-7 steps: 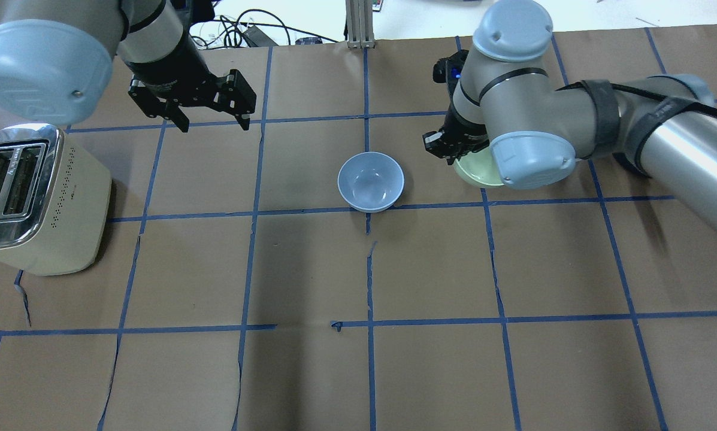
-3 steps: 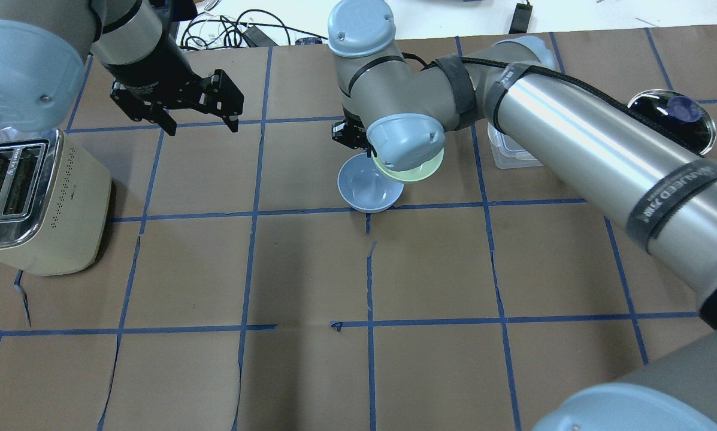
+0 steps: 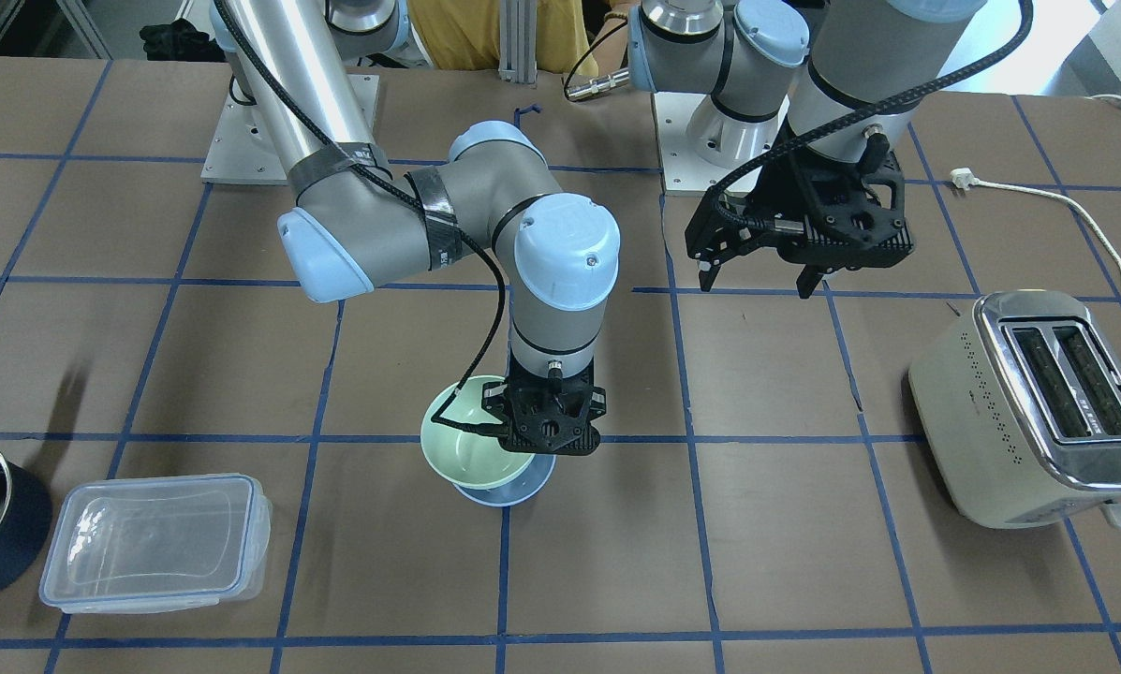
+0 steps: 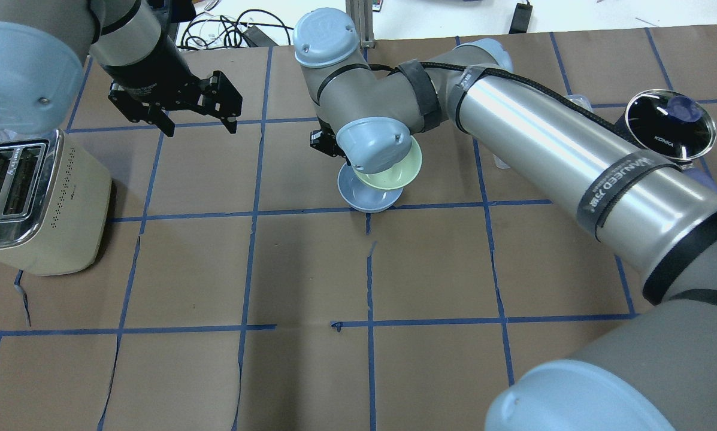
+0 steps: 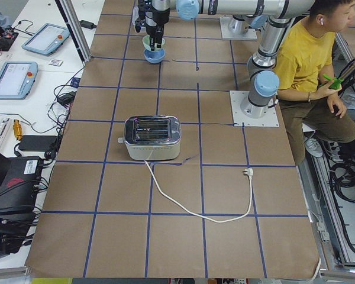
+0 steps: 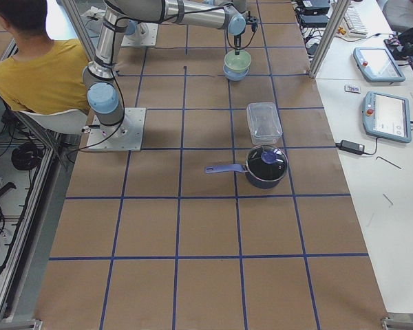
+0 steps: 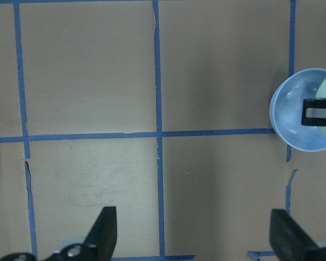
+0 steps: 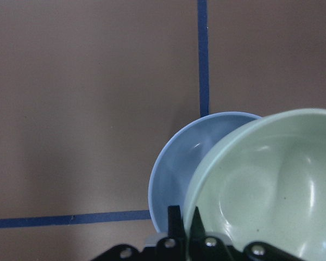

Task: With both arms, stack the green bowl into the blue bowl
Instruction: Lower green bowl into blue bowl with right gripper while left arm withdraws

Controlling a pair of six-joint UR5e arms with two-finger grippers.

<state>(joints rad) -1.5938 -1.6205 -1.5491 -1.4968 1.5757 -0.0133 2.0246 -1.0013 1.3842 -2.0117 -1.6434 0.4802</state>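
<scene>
My right gripper (image 3: 551,426) is shut on the rim of the pale green bowl (image 3: 466,435) and holds it just over the light blue bowl (image 3: 513,493), which stands on the table. The green bowl (image 4: 397,170) overlaps the blue bowl (image 4: 364,196) but sits off-centre toward the robot's right. The right wrist view shows the green bowl (image 8: 271,185) above the blue bowl (image 8: 179,163), with the fingers (image 8: 175,220) pinching the green rim. My left gripper (image 4: 201,129) is open and empty, raised well to the left; it sees the blue bowl (image 7: 293,109).
A cream toaster (image 4: 35,197) stands at the robot's left, its cord (image 3: 1098,225) trailing back. A clear plastic container (image 3: 153,543) and a dark blue saucepan (image 4: 669,120) stand at the robot's right. A person in yellow (image 5: 310,59) sits behind the robot's base.
My right arm has carried the green bowl leftward in the overhead view, from beside the blue bowl to over it. My left gripper has shifted slightly left and stays open.
</scene>
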